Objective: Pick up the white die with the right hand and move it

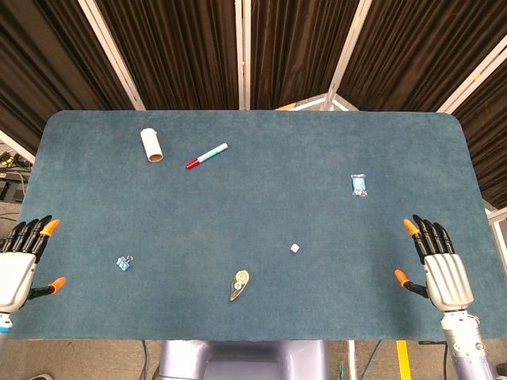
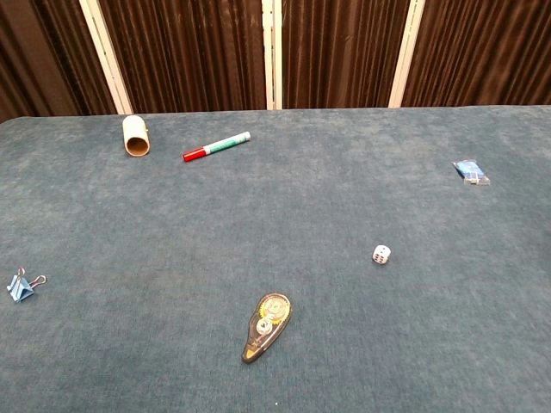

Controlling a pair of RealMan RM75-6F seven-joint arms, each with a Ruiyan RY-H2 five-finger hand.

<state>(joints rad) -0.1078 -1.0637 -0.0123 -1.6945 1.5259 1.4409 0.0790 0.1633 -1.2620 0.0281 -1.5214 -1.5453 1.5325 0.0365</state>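
Your right hand [image 1: 444, 265] sits at the right edge of the table [image 1: 261, 182], near the front corner, with its fingers spread wide and nothing in it. Your left hand [image 1: 20, 261] sits at the left edge the same way, fingers apart and holding nothing. You can see both hands only in the head view; the chest view does not show them. The die [image 1: 294, 248] is small and white with dots, and it lies on the blue cloth a bit right of the middle, toward the front. It is well apart from your right hand, and only bare cloth lies between them. The tape roller [image 1: 238, 285] lies near the front edge, to the left of the die and apart from it. A little blue packet [image 1: 360, 185] lies farther back on the right side, away from the die. At the back left you have a short white tube [image 1: 152, 145] lying on its side, with its open end facing the front. You cannot tell if anything is inside it. Just beside it is a marker [image 1: 207, 156] with a red cap, lying slanted. A blue clip [image 1: 123, 263] sits near the left front, close to your left hand but not touching it. The die touches nothing but the cloth.
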